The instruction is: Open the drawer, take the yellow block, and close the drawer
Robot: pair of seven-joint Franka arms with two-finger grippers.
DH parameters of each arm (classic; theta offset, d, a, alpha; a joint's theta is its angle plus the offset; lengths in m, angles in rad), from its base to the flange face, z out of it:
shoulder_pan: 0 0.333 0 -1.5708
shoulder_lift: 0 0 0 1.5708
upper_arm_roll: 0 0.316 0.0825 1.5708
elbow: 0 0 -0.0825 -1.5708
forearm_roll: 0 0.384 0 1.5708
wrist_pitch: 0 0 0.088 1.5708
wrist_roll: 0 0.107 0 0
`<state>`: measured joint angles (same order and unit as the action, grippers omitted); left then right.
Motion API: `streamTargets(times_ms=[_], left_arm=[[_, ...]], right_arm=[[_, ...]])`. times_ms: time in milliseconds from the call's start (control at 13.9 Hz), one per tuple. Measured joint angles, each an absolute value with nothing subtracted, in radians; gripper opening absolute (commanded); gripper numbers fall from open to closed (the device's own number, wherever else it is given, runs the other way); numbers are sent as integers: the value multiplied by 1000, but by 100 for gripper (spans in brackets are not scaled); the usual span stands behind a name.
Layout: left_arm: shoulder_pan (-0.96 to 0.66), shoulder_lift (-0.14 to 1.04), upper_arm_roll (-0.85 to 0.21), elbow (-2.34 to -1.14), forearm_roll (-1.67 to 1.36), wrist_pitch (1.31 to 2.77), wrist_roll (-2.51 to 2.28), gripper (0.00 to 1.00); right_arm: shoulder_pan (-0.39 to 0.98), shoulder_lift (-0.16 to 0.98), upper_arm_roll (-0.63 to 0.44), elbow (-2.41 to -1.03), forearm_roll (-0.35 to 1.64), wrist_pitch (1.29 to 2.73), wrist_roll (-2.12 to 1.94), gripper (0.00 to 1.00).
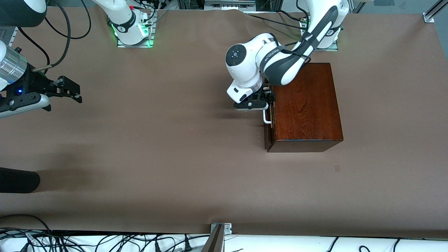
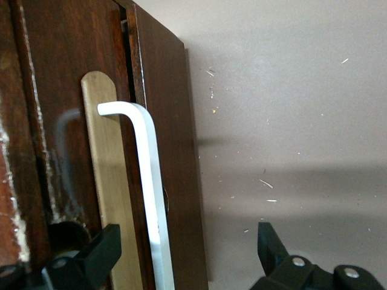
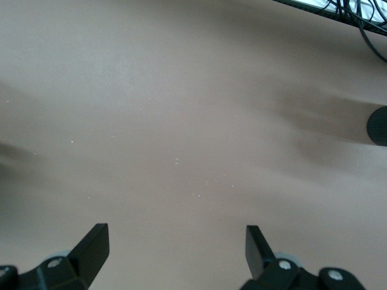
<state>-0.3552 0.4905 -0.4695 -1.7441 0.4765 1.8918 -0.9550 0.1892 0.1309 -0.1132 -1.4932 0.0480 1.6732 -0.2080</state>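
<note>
Straddling the white handle (image 2: 148,181) of the drawer (image 1: 268,122), left gripper (image 1: 263,99) had fingers spread wide, gripping nothing. Drawer sat barely ajar in the wooden box (image 1: 306,105). Right gripper (image 1: 70,91) waited over bare table (image 1: 157,140), fingers fully apart, empty. Yellow block not visible.
</note>
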Motion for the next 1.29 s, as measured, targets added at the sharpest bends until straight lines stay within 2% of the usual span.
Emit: streamTargets(times_ms=[1295], left_arm=[[-379, 541, -466, -1749, 495, 1907, -1007, 100]], right_arm=[[189, 131, -113, -1493, 48, 1673, -208, 100]])
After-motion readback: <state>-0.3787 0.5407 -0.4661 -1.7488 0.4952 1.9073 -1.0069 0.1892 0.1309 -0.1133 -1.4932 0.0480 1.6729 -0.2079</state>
